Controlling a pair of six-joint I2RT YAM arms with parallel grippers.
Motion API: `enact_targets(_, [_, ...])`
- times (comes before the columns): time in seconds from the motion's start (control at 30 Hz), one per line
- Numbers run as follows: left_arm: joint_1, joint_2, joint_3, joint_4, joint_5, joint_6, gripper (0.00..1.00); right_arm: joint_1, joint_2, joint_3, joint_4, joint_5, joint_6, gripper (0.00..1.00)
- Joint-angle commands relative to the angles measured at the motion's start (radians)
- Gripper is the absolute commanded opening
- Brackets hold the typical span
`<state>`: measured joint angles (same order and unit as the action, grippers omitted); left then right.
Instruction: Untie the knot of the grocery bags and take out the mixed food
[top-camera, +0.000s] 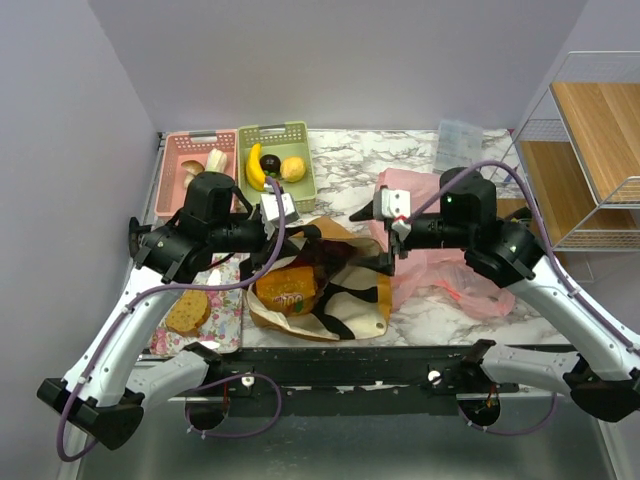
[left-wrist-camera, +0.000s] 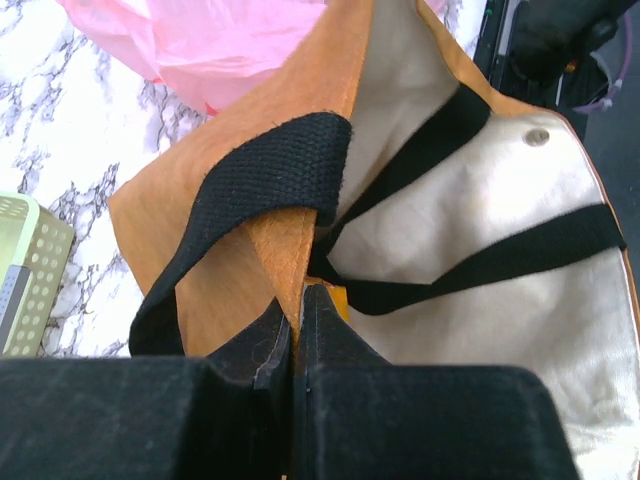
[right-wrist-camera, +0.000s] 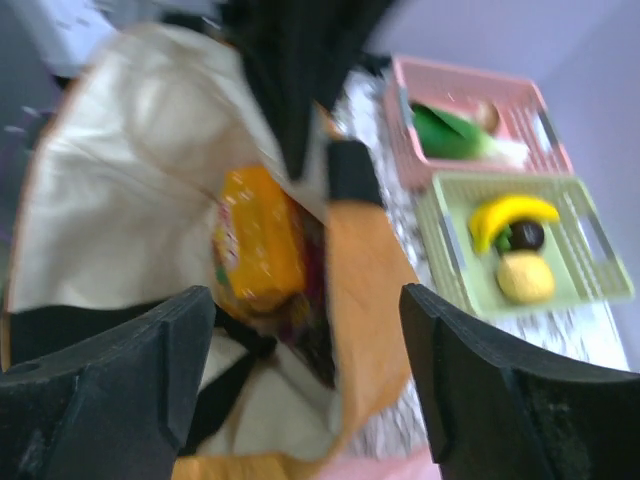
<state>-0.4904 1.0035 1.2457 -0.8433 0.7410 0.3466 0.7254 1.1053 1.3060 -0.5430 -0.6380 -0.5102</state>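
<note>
The tan tote (top-camera: 340, 310) is lying open at the middle of the marble bench (top-camera: 350, 165), close to the arm bases, with its pale lining and black straps (left-wrist-camera: 270, 170) showing. The left pincer (left-wrist-camera: 297, 300) is squeezing tight on a fold of the tote's rim, right beside a strap, and lifting that edge up. The right pincer (right-wrist-camera: 305, 298) is hanging over the tote's mouth with its jaws standing wide and nothing between them. Inside the tote an orange snack packet (right-wrist-camera: 258, 245) is lying on the lining, toward the left side.

The pink bag (top-camera: 450, 265) is sprawling crumpled on the bench just right of the tote, partly under the right arm.

At the far left, two slotted baskets are sitting side by side. The pink basket (top-camera: 180, 145) is holding a leek (right-wrist-camera: 450, 135) and a mushroom (top-camera: 192, 170). The green basket (top-camera: 275, 130) is holding a banana (top-camera: 254, 165), a dark round fruit (top-camera: 270, 163) and a lemon (top-camera: 293, 168).

Left of the tote, a bread slice (top-camera: 187, 312) is resting on a floral cloth (top-camera: 222, 310).
</note>
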Motion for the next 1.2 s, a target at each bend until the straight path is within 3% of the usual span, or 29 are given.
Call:
enact_targets(0.0, [-0.007,-0.014,0.032,0.121,0.064,-0.092,0.0,0.128,0.051,0.01,-0.021,0.052,-0.025,0.86])
enact_targets(0.07, [-0.013,-0.02,0.062,0.121,0.059,-0.056,0.0,0.13,0.081,0.029,-0.074,0.078,-0.071,0.86])
enact_targets(0.17, [-0.019,-0.014,0.095,0.121,-0.022,-0.035,0.0,0.131,0.052,0.031,-0.061,0.002,-0.11,0.68])
enact_targets(0.27, [-0.019,0.034,0.139,0.091,-0.038,-0.052,0.0,0.166,0.021,-0.019,-0.002,-0.037,-0.151,0.56])
enact_targets(0.43, [-0.017,0.057,0.12,0.102,-0.042,-0.099,0.0,0.297,0.177,0.162,-0.006,0.034,-0.091,0.45])
enact_targets(0.57, [0.002,0.063,0.093,0.132,-0.094,-0.139,0.0,0.38,0.164,0.103,0.11,0.142,-0.169,0.47])
enact_targets(0.77, [0.112,0.175,0.168,0.085,-0.08,-0.25,0.0,0.4,0.168,0.148,0.041,0.131,-0.137,0.49])
enact_targets(0.9, [0.151,0.192,0.183,0.13,-0.058,-0.299,0.0,0.401,0.208,0.037,0.011,0.182,-0.166,0.6])
enact_targets(0.97, [0.151,0.203,0.193,0.134,-0.051,-0.305,0.0,0.406,0.217,-0.055,0.075,0.24,-0.176,0.67])
enact_targets(1.17, [0.151,0.202,0.18,0.145,-0.051,-0.334,0.0,0.414,0.274,-0.138,0.197,0.392,-0.124,0.72])
